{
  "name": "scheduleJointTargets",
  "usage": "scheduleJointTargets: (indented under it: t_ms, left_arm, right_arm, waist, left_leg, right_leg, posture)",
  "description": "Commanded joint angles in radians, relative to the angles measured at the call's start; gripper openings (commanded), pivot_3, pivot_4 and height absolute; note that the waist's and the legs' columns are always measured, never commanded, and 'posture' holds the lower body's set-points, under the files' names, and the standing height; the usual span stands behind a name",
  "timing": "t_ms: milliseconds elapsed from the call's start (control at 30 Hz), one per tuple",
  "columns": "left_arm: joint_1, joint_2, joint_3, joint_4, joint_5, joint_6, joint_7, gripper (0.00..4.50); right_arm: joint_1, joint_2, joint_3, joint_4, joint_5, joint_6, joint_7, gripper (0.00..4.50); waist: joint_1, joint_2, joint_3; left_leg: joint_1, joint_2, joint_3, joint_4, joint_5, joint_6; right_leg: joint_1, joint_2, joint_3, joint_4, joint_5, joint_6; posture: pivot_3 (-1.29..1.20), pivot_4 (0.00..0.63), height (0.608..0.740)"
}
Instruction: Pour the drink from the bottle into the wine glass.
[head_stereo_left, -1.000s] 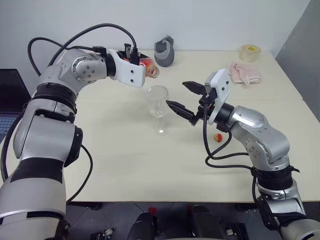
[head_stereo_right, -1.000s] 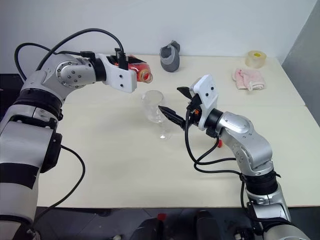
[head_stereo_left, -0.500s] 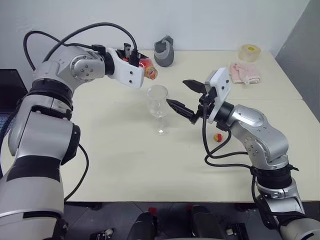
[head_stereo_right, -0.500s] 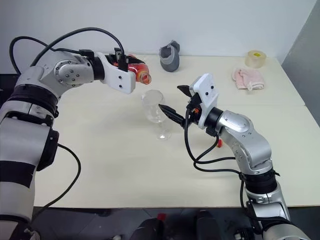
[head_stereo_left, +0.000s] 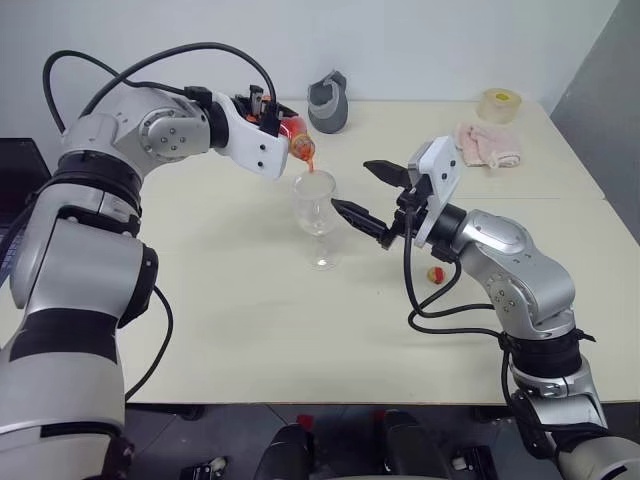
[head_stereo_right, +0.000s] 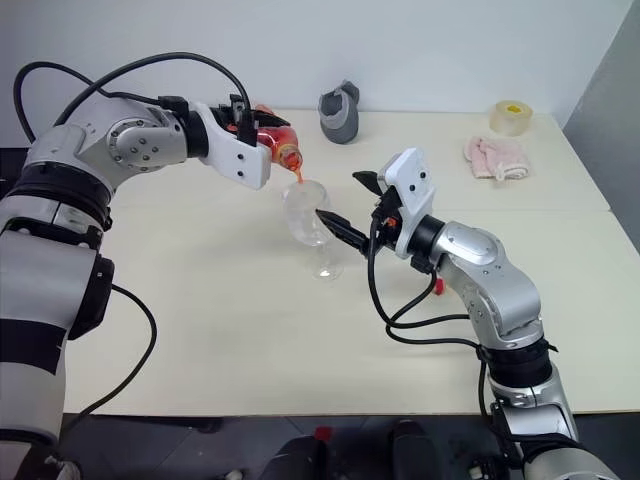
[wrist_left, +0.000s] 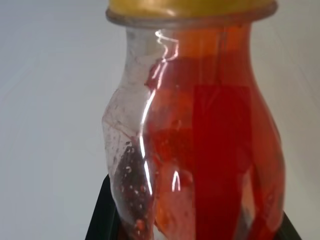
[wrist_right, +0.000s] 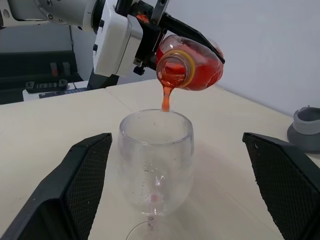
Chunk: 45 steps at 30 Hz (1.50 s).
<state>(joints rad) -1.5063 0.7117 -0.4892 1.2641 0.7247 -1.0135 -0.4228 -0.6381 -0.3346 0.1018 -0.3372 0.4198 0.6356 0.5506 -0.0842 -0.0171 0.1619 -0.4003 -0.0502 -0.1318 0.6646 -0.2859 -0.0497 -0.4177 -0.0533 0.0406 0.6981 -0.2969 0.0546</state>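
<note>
Right wrist view showed the left gripper (wrist_right: 150, 30) clamping the tilted bottle (wrist_right: 192, 62), drink (wrist_right: 165, 97) streaming into the wine glass (wrist_right: 156, 160); right gripper (head_stereo_left: 368, 195) gaped beside the glass.

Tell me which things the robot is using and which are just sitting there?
Using: bottle, drink, glass, left gripper, right gripper.
Just lying about: grey cup, tape roll, pink cloth, small cap.
</note>
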Motion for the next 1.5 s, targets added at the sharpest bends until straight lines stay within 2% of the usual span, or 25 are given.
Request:
scheduleJointTargets:
  t_ms: [33,1500]
  left_arm:
    - [-0.052,0.021,0.001,-0.008,0.002,-0.013,0.032,1.24]
    - [-0.086,0.025,-0.049,0.018,0.062,-0.01,0.113,1.24]
  right_arm:
    - [-0.009,0.01,-0.008,-0.02,0.01,-0.019,0.005,4.5]
    - [-0.008,0.016,-0.003,-0.015,-0.006,-0.022,0.009,4.5]
  waist:
    - [0.0,0.0,0.0]
    - [-0.001,0.0,0.0]
  left_leg:
    - [0.0,0.0,0.0,0.0,0.0,0.0]
    - [-0.001,-0.002,0.0,0.0,0.0,0.0]
  right_leg:
    - [0.0,0.0,0.0,0.0,0.0,0.0]
    - [-0.002,-0.001,0.001,0.001,0.0,0.0]
  posture:
    - [0.0,0.15,0.74]
    - [0.0,0.15,0.74]
